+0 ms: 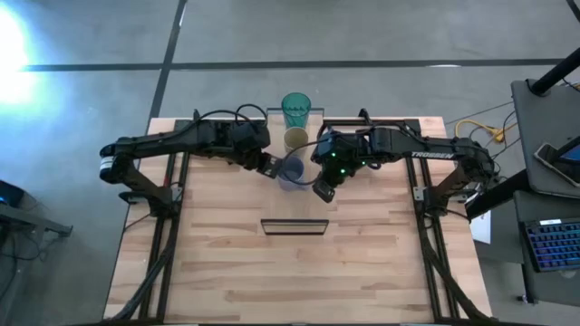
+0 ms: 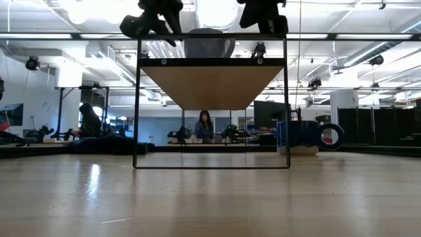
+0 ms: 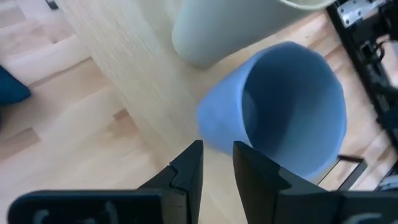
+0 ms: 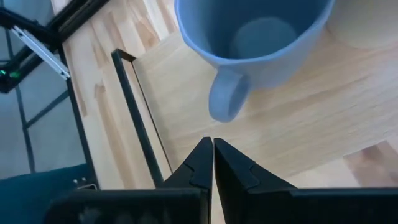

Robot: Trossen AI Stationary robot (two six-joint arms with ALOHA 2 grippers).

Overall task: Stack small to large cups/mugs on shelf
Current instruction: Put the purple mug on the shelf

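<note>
Shelf: a long narrow board of light wood (image 1: 292, 186) on a thin dark metal frame (image 2: 212, 166), standing on the slatted wooden desk (image 1: 227, 263) and running from its far edge toward the middle. In the low view only the board's underside shows, raised above the desk.
Teal tumbler: a tall translucent teal tumbler (image 1: 295, 110), upright at the far end of the shelf.
Cream cup: a small cream-yellow cup (image 1: 296, 139), upright on the shelf just beside the tumbler, on its near side.
Blue-grey mug: a pale blue-grey mug with a loop handle (image 1: 292, 170), upright on the shelf, next in line and close against the cream cup. The right wrist view shows its handle (image 4: 225, 101) pointing toward that arm's fingers.
Left gripper: the left gripper (image 1: 269, 167) is just beside the blue-grey mug on its left side. In its wrist view the two dark fingers (image 3: 189, 171) stand a narrow gap apart, nothing between them, their tips near the mug's wall but apart from it.
Right gripper: the right gripper (image 1: 323, 190) is over the shelf's right edge, near the mug's handle. Its dark fingers (image 4: 200, 163) are pressed together, empty, short of the handle.
Room: a person (image 2: 203, 126) sits well beyond the desk.
</note>
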